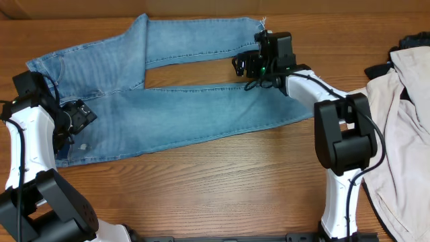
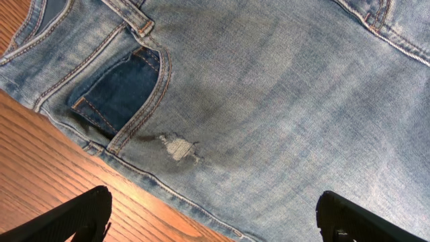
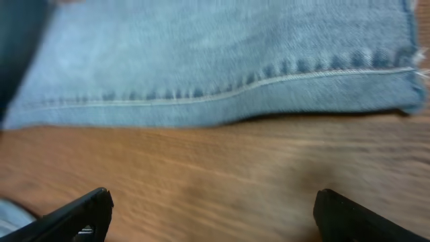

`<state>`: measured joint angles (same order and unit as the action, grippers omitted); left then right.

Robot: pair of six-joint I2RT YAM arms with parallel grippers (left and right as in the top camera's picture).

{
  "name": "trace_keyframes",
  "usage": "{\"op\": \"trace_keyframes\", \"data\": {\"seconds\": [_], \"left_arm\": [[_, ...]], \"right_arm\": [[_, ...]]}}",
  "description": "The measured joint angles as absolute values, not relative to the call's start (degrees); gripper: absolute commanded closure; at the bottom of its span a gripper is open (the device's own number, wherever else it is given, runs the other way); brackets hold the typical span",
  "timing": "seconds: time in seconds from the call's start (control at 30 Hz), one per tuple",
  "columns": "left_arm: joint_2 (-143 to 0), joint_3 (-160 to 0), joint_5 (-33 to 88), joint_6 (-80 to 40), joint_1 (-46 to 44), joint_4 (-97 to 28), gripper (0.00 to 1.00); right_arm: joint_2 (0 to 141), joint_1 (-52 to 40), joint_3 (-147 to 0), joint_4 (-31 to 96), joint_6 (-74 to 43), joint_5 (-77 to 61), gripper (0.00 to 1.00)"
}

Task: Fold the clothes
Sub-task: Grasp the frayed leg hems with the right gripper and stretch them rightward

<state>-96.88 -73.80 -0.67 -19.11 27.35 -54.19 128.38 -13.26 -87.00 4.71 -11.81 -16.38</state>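
Observation:
The clothes, a pair of light blue jeans (image 1: 188,107), lie flat on the wooden table with the waist at the left and both legs running right. My left gripper (image 1: 82,115) hovers open over the waist's near edge. The left wrist view shows a front pocket, a small worn patch and the side seam of the jeans (image 2: 269,87), and the left gripper (image 2: 215,218) holds nothing. My right gripper (image 1: 240,66) stands open over bare wood in the gap between the two legs. Ahead of the right gripper (image 3: 211,215) lies the far leg (image 3: 222,60), hem end at the right.
A cream-beige garment (image 1: 403,121) is heaped at the right edge, with a small black cloth (image 1: 403,47) behind it. The right arm's base (image 1: 342,141) stands at the table's front edge. Bare table (image 1: 222,181) lies in front of the jeans.

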Motion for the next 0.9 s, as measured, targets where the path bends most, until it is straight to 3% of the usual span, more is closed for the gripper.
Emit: {"op": "trace_keyframes", "data": {"seconds": [0.3,0.67,0.7,0.9], "left_arm": [[-96.9,-73.8,-0.7,-19.1,27.3,-54.9,0.0],[-96.9,-73.8,-0.7,-19.1,25.2,-55.9,0.0],[-96.9,-73.8,-0.7,-19.1,25.1,-56.1,0.0],[-96.9,-73.8,-0.7,-19.1,24.7,-56.6,0.0]], "right_arm": [[134.2,-13.3,-87.4,-7.9,-23.8,-17.5,0.07],[135.8,-13.3,-87.4,-16.1,-34.0,-8.9,0.23],[135.8,-13.3,-87.4,-16.4,-34.4,-8.1,0.27],[135.9,-13.3,-87.4,-19.3,-36.0,-5.2,0.71]]}}
